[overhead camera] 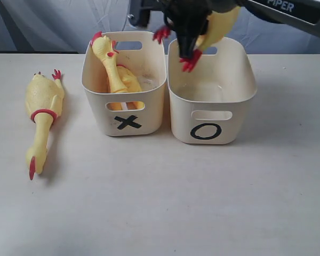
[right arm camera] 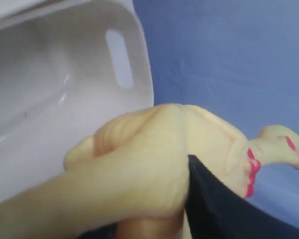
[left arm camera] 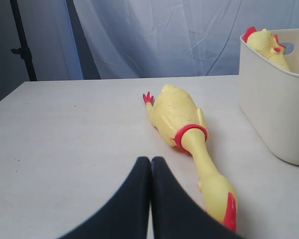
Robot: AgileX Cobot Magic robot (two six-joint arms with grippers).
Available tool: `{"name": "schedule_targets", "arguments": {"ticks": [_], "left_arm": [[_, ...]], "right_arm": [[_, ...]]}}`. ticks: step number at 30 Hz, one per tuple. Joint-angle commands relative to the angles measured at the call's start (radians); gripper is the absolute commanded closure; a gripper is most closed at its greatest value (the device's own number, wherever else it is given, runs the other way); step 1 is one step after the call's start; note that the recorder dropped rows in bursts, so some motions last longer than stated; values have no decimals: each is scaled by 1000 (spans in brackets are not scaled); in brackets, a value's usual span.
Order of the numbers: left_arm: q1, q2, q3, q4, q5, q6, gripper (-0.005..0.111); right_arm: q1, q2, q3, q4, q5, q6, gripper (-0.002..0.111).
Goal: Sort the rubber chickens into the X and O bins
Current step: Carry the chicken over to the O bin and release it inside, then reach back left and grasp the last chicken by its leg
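Observation:
My right gripper [overhead camera: 189, 34] is shut on a yellow rubber chicken [overhead camera: 220, 25] and holds it above the back rim of the O bin [overhead camera: 212, 93]. Its red feet [overhead camera: 191, 61] hang over the bin. In the right wrist view the chicken's body [right arm camera: 149, 164] fills the jaws, with the bin's inside [right arm camera: 45, 94] beside it. The X bin [overhead camera: 124, 82] holds a chicken [overhead camera: 114, 72] leaning head up. A third chicken [overhead camera: 41, 120] lies on the table left of the X bin. My left gripper [left arm camera: 150, 162] is shut and empty, well above the table and back from that chicken [left arm camera: 187, 134].
Both bins stand side by side at the back middle of the cream table [overhead camera: 176, 202]. A pale backdrop curtain [left arm camera: 164, 35] hangs behind the table. The right arm's dark link [overhead camera: 288, 10] crosses the top right.

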Motion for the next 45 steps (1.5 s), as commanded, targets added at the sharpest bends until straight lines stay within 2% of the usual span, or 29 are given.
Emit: {"name": "schedule_targets", "arguments": {"ticks": [1,6,11,13,17,18,20,25,28,31,34,36,39,41,45], "left_arm": [[-4,-5,-7,-6,-13,-5,107],[-4,-5,-7,-6,-13,-5,107],[-4,-5,-7,-6,-13,-5,107],[-4,-5,-7,-6,-13,-5,107],[-4,-5,-7,-6,-13,-5,107],[-4,-5,-7,-6,-13,-5,107],[-4,-5,-7,-6,-13,-5,107],[-4,-5,-7,-6,-13,-5,107],[-4,-5,-7,-6,-13,-5,107],[-4,-5,-7,-6,-13,-5,107],[-4,-5,-7,-6,-13,-5,107],[-4,-5,-7,-6,-13,-5,107],[-4,-5,-7,-6,-13,-5,107],[-4,-5,-7,-6,-13,-5,107],[-4,-5,-7,-6,-13,-5,107]], "right_arm": [[-64,-16,141,-121,-34,-13,109],[-74,-16,257,-280,-209,170,109],[-74,-3,285,-287,-309,211,106],[-74,6,285,-283,-295,211,95],[-74,18,285,-206,-249,211,52],[-74,18,285,-182,-229,214,46],[-69,15,285,-174,-179,231,48],[-34,-36,283,-172,-147,250,67],[10,-86,283,-173,-202,257,70],[62,-136,283,-148,-338,322,70],[112,-167,283,12,-540,388,70],[138,-166,283,259,-694,375,70],[173,-125,283,532,-868,279,70],[192,-85,283,610,-955,260,64],[209,24,247,621,-1059,264,39]]}}
